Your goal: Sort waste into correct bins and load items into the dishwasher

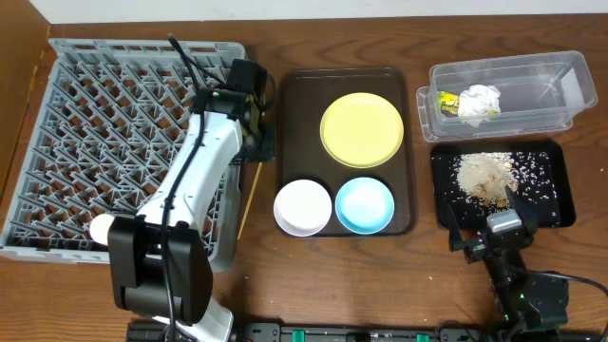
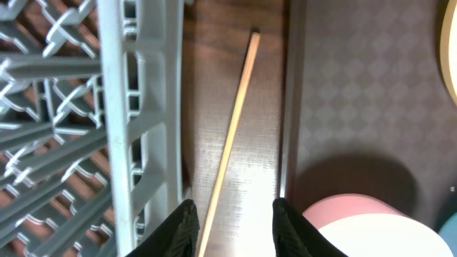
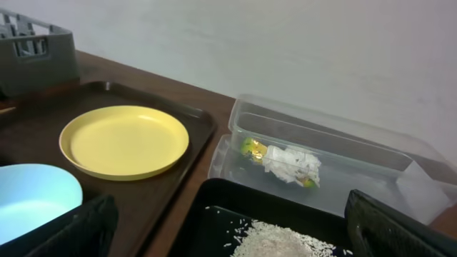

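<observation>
wooden chopstick (image 2: 232,135) on the worktop (image 2: 203,64), left gripper (image 2: 233,218) jaws apart astride it, not clamped.
thin straight stick on dark wood grain, between the grey lattice dish rack (image 2: 139,143) and the brown tray (image 2: 343,107); its lower end is cut off from view. right gripper (image 3: 228,221) spread wide, empty, above the black tray (image 3: 214,196).

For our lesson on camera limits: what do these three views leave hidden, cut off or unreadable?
A second chopstick: none seen; overhead, the left arm covers part of the dish rack.
The chopstick in view: left wrist, lower end cut by the bottom edge.
Print on the wrapper: too small overhead, blurred behind the tub wall, right wrist.
The blue bowl: right wrist, cut by the left edge.
</observation>
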